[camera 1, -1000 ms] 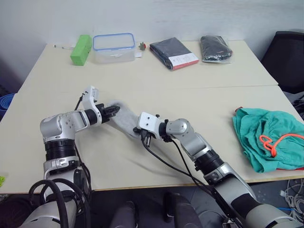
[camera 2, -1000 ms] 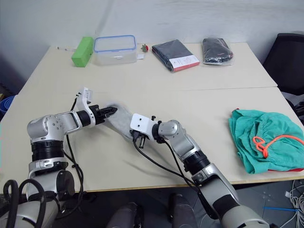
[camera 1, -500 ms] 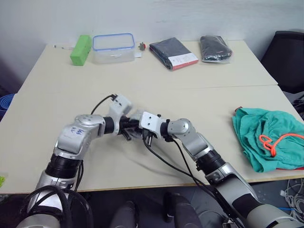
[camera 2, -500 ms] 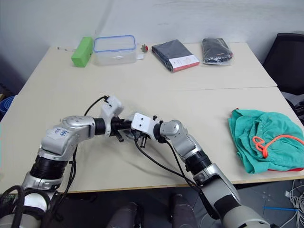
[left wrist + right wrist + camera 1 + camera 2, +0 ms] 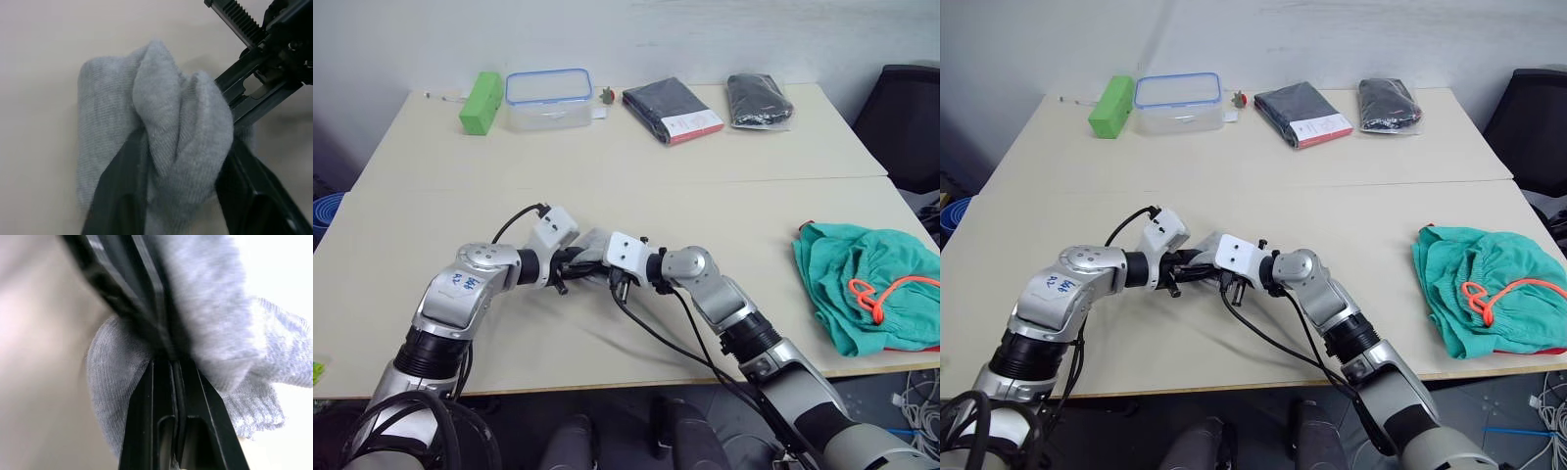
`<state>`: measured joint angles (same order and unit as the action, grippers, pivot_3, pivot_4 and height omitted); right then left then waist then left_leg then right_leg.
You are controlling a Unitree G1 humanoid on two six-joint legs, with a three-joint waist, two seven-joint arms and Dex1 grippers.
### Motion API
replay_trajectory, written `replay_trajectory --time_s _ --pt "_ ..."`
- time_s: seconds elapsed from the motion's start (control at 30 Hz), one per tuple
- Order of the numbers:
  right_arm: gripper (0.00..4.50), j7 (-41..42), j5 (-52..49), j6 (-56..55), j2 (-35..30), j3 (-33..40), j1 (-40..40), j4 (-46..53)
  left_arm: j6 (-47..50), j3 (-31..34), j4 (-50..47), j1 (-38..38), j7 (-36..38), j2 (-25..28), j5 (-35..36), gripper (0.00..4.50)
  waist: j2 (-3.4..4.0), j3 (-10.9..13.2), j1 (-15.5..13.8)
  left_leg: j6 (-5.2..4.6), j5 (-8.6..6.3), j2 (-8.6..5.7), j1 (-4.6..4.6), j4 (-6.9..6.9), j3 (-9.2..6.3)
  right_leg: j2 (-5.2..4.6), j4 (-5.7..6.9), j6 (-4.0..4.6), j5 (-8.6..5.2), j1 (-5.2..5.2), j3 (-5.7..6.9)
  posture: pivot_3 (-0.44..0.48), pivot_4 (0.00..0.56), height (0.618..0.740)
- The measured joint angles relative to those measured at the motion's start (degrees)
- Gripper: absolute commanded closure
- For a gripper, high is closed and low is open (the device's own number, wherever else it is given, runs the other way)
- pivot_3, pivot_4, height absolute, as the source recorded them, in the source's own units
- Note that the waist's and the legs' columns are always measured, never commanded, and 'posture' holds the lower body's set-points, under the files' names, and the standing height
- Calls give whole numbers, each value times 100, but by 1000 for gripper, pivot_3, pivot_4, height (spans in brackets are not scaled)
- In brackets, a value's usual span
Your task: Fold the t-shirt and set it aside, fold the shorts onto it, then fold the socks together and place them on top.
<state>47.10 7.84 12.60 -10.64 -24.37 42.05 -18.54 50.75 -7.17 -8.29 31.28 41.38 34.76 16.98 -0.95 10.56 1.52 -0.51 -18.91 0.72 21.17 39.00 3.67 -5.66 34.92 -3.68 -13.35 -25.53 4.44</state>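
The light grey socks point(image 5: 161, 127) lie bunched at the middle of the table's near half, also visible between the two wrists point(image 5: 594, 243). My left gripper point(image 5: 574, 264) is opening around the bunched fabric, one finger point(image 5: 117, 196) on each side of it. Meeting it from the right, my right gripper point(image 5: 599, 266) has its fingers point(image 5: 171, 391) pressed together on a fold of the same socks. The teal-green shorts point(image 5: 862, 279) with an orange drawstring lie in a heap at the right edge. A red sliver of the t-shirt point(image 5: 913, 346) peeks from under them.
Along the far edge stand a green box point(image 5: 481, 101), a clear container with a blue rim point(image 5: 547, 98) and two packaged dark garments point(image 5: 672, 110) point(image 5: 758, 100). A black chair point(image 5: 911, 108) stands beyond the right corner. The beige table point(image 5: 431, 196) is bare to the left.
My left gripper swung right from the sock's far end to meet the right gripper, doubling the socks over. The right arm has barely moved.
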Motion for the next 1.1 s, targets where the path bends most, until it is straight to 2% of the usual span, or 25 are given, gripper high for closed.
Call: replay_trajectory --time_s 0.17,0.2,0.4,0.53,0.8,0.9,0.97,1.03,1.1 --pt "4500 -2 -1 -13 11 -1 1 -2 119 79 -3 -33 93 -146 298 227 0 0 7 0 0 1 1 -1 -1 1 2 0 0 0 0 0 150 740" --pt "4500 -2 -1 -15 10 -1 1 -4 165 203 13 -44 92 -247 397 46 1 0 6 0 0 1 1 -1 0 1 2 0 0 0 0 0 150 740" --pt "4500 -6 3 -23 11 -4 2 -6 786 1182 426 -20 -40 -824 1236 46 0 0 8 1 1 1 0 0 -2 3 5 0 0 0 2 0 150 740" --pt "4500 -7 5 -28 12 -8 1 -5 1121 1686 721 -4 -231 -930 1547 46 0 0 10 2 1 1 0 0 -2 3 5 0 0 0 2 0 150 740" --pt "4500 -2 8 -31 -2 -16 1 5 1774 2975 1155 377 -1068 -1461 2332 46 0 0 10 9 1 1 0 -1 -3 3 5 -2 1 0 3 0 150 740" --pt "4500 -2 9 -30 -8 -17 2 5 1877 3537 1369 701 -1375 -1471 2624 658 0 0 9 12 2 1 0 0 -3 3 4 -2 1 0 5 0 150 740" --pt "4500 3 9 -32 -8 -17 2 5 1824 3645 1390 765 -1479 -1379 2652 1308 0 0 11 14 1 1 -1 -2 -3 3 4 -3 2 0 5 0 150 740" --pt "4500 4 9 -34 -8 -17 2 5 1597 3343 1415 708 -1476 -1166 2441 1934 0 0 11 17 2 1 -2 -2 -3 4 3 -3 2 0 6 0 150 740" --pt "4500 4 9 -34 -9 -17 2 5 1225 2777 1442 559 -1325 -899 2057 2597 0 0 10 19 3 0 -2 -4 -1 4 4 -2 2 0 5 0 150 740"
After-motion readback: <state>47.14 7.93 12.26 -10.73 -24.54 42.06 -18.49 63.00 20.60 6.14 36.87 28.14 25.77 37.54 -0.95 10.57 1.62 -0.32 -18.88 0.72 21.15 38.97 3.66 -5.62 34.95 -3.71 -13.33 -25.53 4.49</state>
